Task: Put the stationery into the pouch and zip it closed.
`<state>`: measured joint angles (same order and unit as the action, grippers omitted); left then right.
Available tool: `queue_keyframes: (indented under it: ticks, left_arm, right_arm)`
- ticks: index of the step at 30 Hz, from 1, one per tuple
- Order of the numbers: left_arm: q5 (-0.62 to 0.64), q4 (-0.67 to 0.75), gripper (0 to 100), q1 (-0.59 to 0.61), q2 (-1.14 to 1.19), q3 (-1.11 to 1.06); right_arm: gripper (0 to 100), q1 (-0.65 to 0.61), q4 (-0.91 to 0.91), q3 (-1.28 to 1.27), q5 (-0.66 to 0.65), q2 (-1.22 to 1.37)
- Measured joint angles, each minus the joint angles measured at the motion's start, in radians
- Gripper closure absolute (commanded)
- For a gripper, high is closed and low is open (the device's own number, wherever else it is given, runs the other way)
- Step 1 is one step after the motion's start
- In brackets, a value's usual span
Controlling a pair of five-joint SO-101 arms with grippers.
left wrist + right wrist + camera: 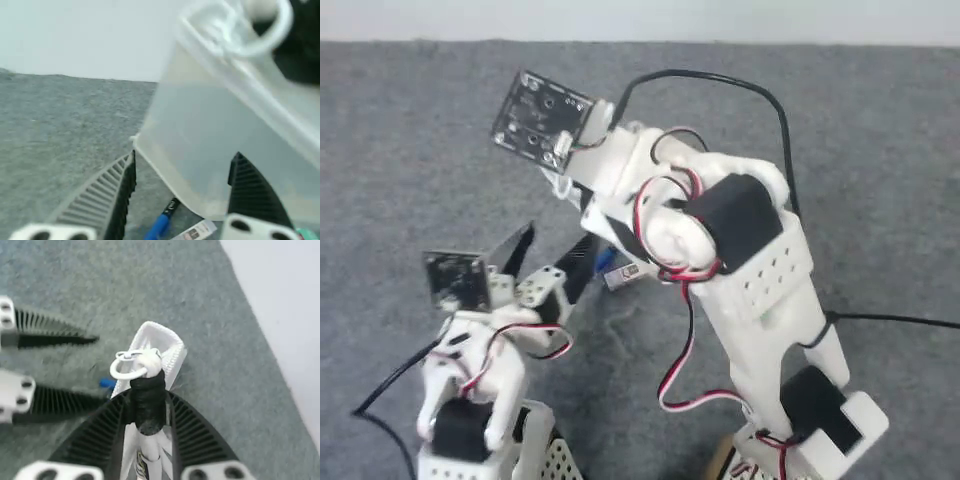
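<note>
Judging by the grey mat, the task is at an early stage. A blue pen lies on the felt just under the pouch, with a small labelled piece beside it. Neither seems to be inside yet, though the pouch's cloudy wall makes that hard to be sure of. Both the packing and the zipping look undone.

Nearest, the left gripper hangs spread wide and holds nothing. Its two ribbed fingers stand to either side of the pouch's lower corner, with no contact I can see. Beyond them the translucent pouch hangs tilted, lifted off the mat. Farthest up, the right gripper is clamped on the pouch's zip end. The black-wrapped pull is pinched between its fingers and the white ring pokes out past them.
</note>
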<state>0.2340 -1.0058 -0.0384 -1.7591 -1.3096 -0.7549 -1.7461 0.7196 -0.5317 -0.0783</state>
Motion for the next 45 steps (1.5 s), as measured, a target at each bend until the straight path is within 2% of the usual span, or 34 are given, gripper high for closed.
queue_keyframes:
  ticks: [3,13,19,25,32,37,41,45]
  left_arm:
    - [0.000,-0.095,64,0.038,-0.006,0.074]
    - [0.000,-0.269,64,0.150,-0.006,0.296]
    - [0.000,-0.270,64,0.213,-0.008,0.384]
    - [0.000,-0.270,64,0.209,-0.008,0.410]
    - [-0.003,-0.270,64,0.112,-0.008,0.348]
    - [-0.052,-0.264,64,0.110,-0.009,0.285]
    - [-0.071,-0.259,68,0.123,-0.009,0.275]
    - [-0.071,-0.259,74,0.204,-0.009,0.239]
  right_arm:
    - [99.1,0.000,-0.008,-0.014,0.000,-0.020]
    - [99.1,-0.008,-0.009,-0.253,0.000,-0.186]
    - [99.1,-0.008,-0.009,-0.368,0.000,-0.272]
    - [99.1,-0.021,-0.009,-0.440,0.002,-0.313]
    - [99.1,-0.109,-0.009,-0.453,0.000,-0.313]
    - [99.1,-0.114,-0.009,-0.453,0.000,-0.313]
    - [99.1,-0.114,-0.009,-0.453,0.000,-0.313]
    - [99.1,-0.114,-0.009,-0.454,0.002,-0.334]
